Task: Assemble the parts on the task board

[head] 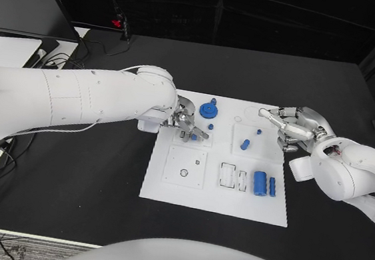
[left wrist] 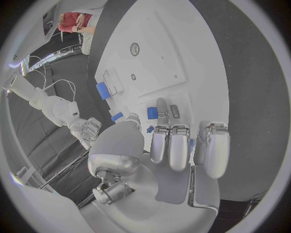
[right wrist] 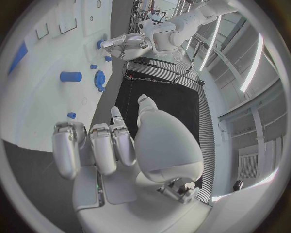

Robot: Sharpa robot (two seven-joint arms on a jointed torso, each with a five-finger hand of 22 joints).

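Table (head: pixel 62 183), black, carries the white board (head: pixel 215 199) at its middle. Left arm comes in from nine o'clock in the head view, and the left hand (head: pixel 188 125) sits over the board's upper-left corner, about eleven o'clock of the board's centre. Its fingers (left wrist: pixel 170 145) hang curled down together over a small blue part (left wrist: pixel 152 112) on the board; whether they pinch that part or merely hover beside it I cannot tell.

Just right of that hand, at twelve o'clock on the board, stands a round blue knob (head: pixel 209 111). Further right, near one o'clock, lie a short blue peg (head: pixel 244 144) and a tiny blue stud (head: pixel 258 132). Lower on the board, at seven o'clock, is a raised square plate with a large and a small round hole (head: pixel 184 171). At four o'clock a blue cylinder (head: pixel 260 183) lies beside a slimmer blue bar (head: pixel 272 187), both just right of two narrow open slots (head: pixel 228 175).

Right hand (head: pixel 293 129) hovers at the board's upper-right corner, about two o'clock. Its fingers (right wrist: pixel 100 145) are bent in side by side with the thumb (right wrist: pixel 145 109) held apart, and nothing shows between them.
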